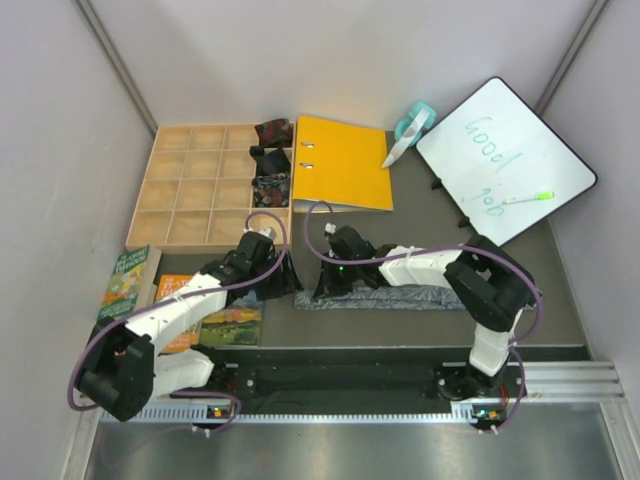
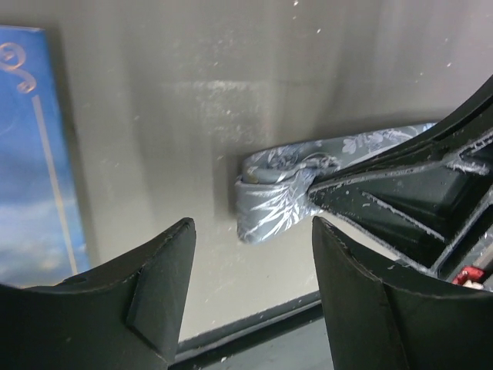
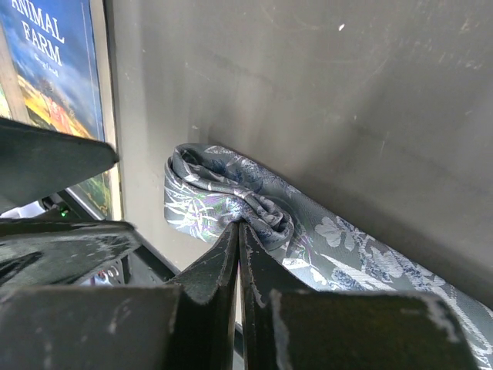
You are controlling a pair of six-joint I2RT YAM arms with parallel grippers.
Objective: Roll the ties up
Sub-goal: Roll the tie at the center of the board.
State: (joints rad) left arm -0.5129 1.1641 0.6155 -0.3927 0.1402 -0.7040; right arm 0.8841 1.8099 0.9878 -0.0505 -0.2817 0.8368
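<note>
A silvery grey-blue tie (image 1: 380, 300) with a leaf pattern lies along the dark table, its left end turned into a loose small roll (image 3: 208, 193). My right gripper (image 3: 238, 225) is shut, its tips pinching the fabric at that roll (image 2: 269, 200). My left gripper (image 2: 253, 225) stands open just left of the roll, nothing between its fingers. In the top view the two grippers, left (image 1: 288, 272) and right (image 1: 322, 280), meet over the tie's left end. Three small rolled ties sit in the wooden tray: dark red (image 1: 273, 131), black (image 1: 268, 160), speckled (image 1: 270, 187).
The wooden compartment tray (image 1: 180, 190) stands at the back left, a yellow binder (image 1: 340, 165) beside it. A whiteboard (image 1: 505, 160) and a tape dispenser (image 1: 412, 128) are at the back right. Books (image 1: 128, 280) (image 1: 230, 322) lie beneath and around the left arm.
</note>
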